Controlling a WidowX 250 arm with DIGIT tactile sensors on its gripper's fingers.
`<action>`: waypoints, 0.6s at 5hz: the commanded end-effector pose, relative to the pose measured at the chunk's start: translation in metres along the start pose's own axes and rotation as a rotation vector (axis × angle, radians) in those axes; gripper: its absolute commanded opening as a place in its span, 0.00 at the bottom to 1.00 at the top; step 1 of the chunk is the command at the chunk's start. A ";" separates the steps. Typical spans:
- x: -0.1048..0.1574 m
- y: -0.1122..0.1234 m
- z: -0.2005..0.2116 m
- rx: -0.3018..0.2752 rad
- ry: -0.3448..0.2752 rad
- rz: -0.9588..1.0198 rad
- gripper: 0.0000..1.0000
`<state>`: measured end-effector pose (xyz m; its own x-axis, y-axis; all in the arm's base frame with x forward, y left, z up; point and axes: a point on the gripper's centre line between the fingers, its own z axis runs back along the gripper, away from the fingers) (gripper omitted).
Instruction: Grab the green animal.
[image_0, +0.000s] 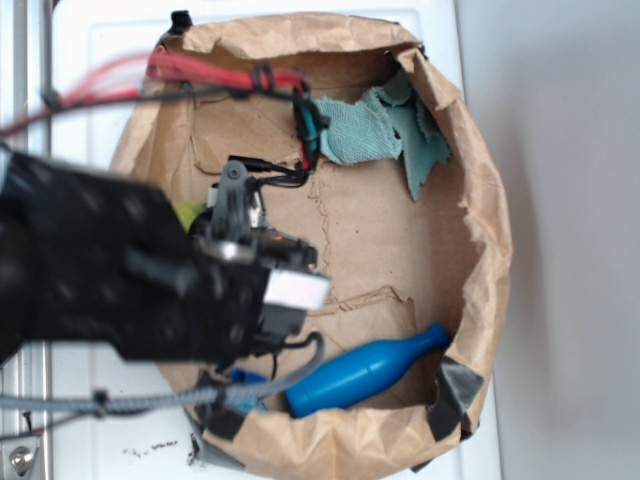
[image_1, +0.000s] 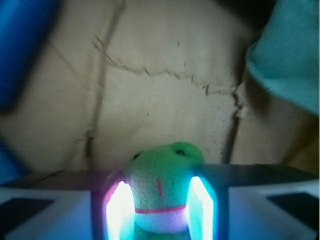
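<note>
Between your fingers (image_1: 120, 210): frog (image_1: 161, 192), face toward the camera | gripper (image_1: 160, 210) closed on it, pads touching both cheeks | bottle (image_1: 20, 45) beyond the left finger, rag (image_1: 287, 65) beyond the right.

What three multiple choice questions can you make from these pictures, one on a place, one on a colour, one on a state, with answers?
1. Where is the frog?
A. between the gripper's fingers
B. on the rag
C. outside the paper bag

2. What colour is the bottle?
A. red
B. blue
C. yellow

3. How is the bottle placed?
A. upright
B. hanging from the cables
C. lying on its side

Answers:
1 A, the wrist view shows the frog's face framed by a glowing finger on each side.
2 B, it shows bright blue on the floor of the paper bag in the exterior view.
3 C, its length runs along the bag's floor, neck pointing toward the wall.

The rag lies apart, at the far side of the bag.
</note>
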<state>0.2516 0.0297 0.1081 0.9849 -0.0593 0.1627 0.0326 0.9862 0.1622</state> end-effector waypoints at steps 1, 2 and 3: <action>0.021 0.031 0.065 -0.138 -0.046 0.031 0.00; 0.025 0.031 0.081 -0.178 -0.042 0.038 0.00; 0.025 0.024 0.085 -0.194 -0.059 0.009 0.00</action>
<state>0.2580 0.0343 0.1761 0.9884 -0.0493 0.1435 0.0557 0.9976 -0.0410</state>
